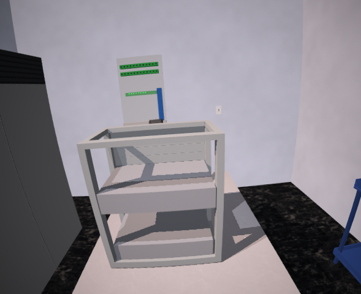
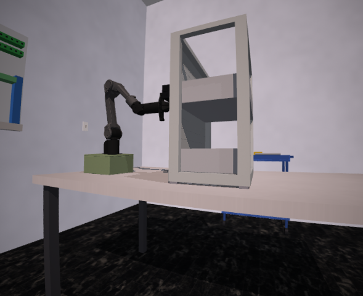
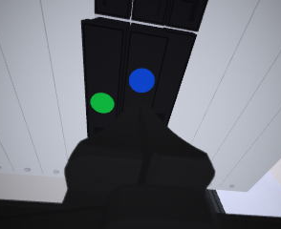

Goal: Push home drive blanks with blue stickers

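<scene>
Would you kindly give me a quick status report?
Gripper shut, empty, jaws together. Tip just below blue sticker blank; green sticker beside it. Nothing in between.

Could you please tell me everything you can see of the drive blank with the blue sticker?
The blue-stickered blank is a tall, narrow black panel, matte, with a faintly outlined inset face. Its round blue sticker sits near mid-height. The green-stickered blank stands directly beside it. The shut claw points at it just below the sticker; contact cannot be confirmed.
</scene>
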`<action>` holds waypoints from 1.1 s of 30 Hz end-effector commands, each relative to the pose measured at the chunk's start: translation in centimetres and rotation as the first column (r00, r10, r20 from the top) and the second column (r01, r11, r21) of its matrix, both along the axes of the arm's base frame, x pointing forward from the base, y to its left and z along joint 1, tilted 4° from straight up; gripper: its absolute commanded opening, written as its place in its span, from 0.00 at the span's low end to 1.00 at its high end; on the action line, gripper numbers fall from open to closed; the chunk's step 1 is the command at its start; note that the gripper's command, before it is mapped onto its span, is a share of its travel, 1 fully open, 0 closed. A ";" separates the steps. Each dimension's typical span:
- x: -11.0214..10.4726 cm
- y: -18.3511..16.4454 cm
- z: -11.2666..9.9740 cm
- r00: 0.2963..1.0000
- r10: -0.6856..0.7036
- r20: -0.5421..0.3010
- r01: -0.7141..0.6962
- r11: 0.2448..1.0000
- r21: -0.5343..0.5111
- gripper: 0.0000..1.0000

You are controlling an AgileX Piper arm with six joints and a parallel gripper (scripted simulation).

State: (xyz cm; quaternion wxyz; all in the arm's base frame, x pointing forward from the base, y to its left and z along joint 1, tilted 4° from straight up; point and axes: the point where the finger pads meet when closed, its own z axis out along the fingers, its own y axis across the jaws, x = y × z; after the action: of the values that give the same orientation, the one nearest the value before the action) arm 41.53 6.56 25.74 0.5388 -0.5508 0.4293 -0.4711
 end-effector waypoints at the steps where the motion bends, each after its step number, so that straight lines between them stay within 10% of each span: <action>1: 0.0 0.0 0.0 1.000 0.000 0.001 0.000 1.000 0.000 0.00; 33: 1.2 0.3 0.1 1.000 0.000 0.001 0.000 1.000 0.000 0.00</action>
State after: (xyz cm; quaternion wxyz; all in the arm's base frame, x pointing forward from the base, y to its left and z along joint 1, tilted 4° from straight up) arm 42.45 6.76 25.82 0.5391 -0.5504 0.4292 -0.4714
